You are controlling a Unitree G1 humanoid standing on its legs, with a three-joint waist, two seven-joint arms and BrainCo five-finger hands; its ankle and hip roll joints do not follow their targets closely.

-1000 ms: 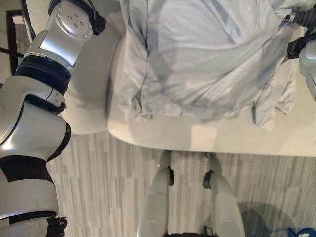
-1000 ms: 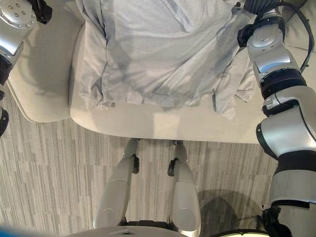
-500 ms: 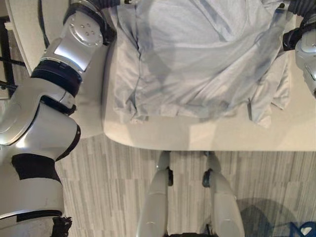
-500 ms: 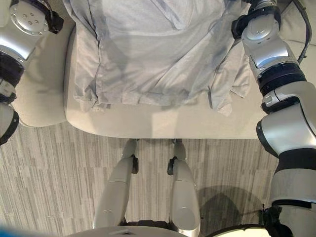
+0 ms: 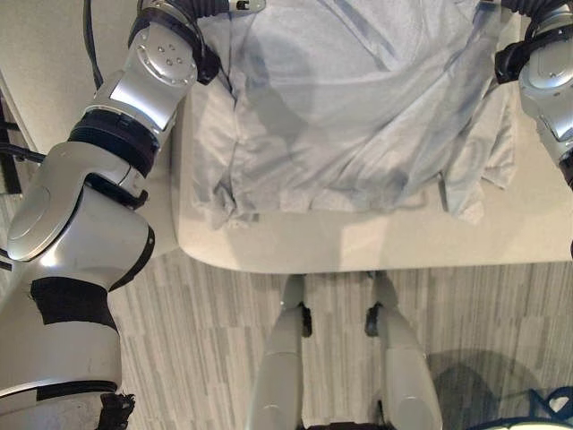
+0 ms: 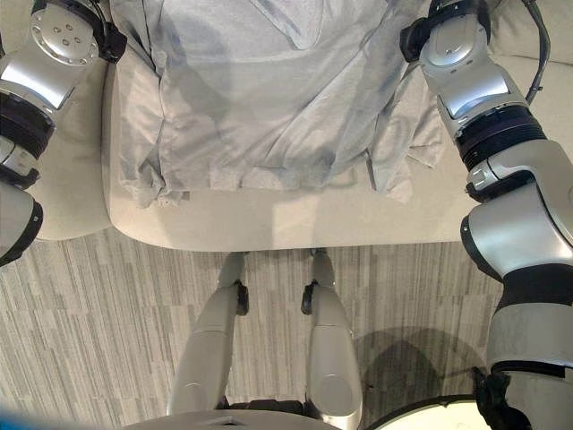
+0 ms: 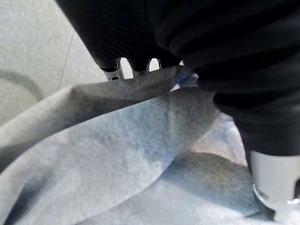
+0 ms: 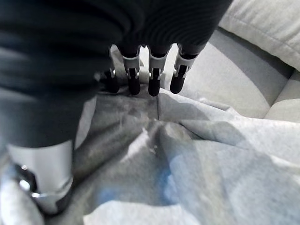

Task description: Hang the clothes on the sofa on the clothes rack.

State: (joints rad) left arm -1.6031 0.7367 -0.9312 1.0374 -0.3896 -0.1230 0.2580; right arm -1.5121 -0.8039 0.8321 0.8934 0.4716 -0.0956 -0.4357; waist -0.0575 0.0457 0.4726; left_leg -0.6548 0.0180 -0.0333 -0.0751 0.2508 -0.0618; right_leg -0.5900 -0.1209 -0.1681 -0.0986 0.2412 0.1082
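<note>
Pale blue-grey cotton garment (image 5: 349, 98), wide and wrinkled, lies spread across the seat of a cream upholstered sofa (image 5: 376, 246). Seen from the robot's head, the cloth covers the upper half of the scene, from about ten o'clock round to two o'clock. Its lower hem bunches in small folds just short of the sofa's front edge, and one loose corner hangs down at about four o'clock of the garment, over the seat. Grey striped wood-look floor (image 5: 197, 322) runs below the sofa, at six o'clock.

Both silver-grey arms reach up to the far corners of the cloth, the left arm at eleven o'clock and the right arm at one o'clock.

From the left wrist camera, the left robot hand (image 7: 140, 51) sits right against a raised fold of the garment. Its silver fingers (image 7: 114, 72) disappear behind the edge of that fold, so I cannot tell whether they are apart or clamped on the cloth.

From the right wrist camera, the right robot hand (image 8: 145, 70) has its dark-tipped fingers (image 8: 154, 79) pointing down in a row, tips hovering above a rumpled ridge of the garment. This hand is open and does not pinch the cloth. Cream sofa cushions (image 8: 262, 28) rise behind it.
</note>
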